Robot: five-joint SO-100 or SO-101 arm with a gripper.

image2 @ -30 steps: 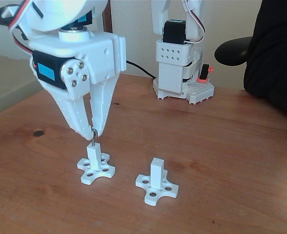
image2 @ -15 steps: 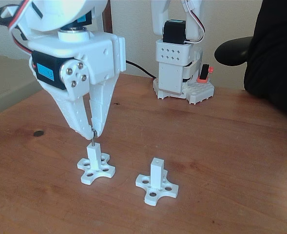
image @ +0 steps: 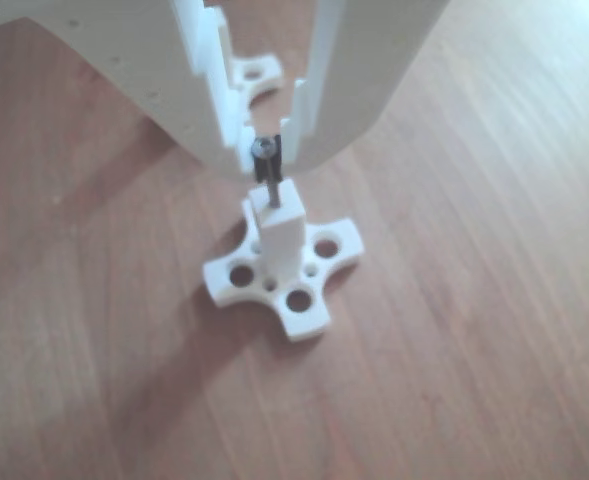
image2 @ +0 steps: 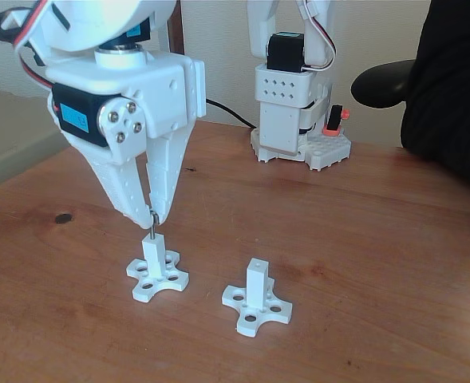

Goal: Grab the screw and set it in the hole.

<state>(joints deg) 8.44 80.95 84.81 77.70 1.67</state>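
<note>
White and two-fingered, the tool (image2: 152,215) points straight down with its tips pinched on the thin dark grey metal screw (image2: 152,226) just under its small shiny head, which shows between the fingertips (image: 236,135) in the other view (image: 265,148). The screw hangs upright, and its lower end meets the top of the left white plastic post (image2: 152,252); in the other view the shank (image: 272,190) appears to enter the small hole on the post's top face (image: 279,218), though how deep it sits cannot be told. That post rises from a white cross-shaped base with round holes (image2: 156,279), which rests flat on the reddish-brown wooden tabletop (image2: 362,255). A second white post on a matching base (image2: 256,302) stands near it to the right in the fixed view, with its hole empty.

The step in hand looks like the grasp itself: the fingers have just closed on the screw where it sits in the post, and it is not yet lifted out. The next move calls for a slow, straight lift that draws the shank out of the post, with the fingers kept shut. A sideways nudge could tip the light base or bind the screw.
</note>
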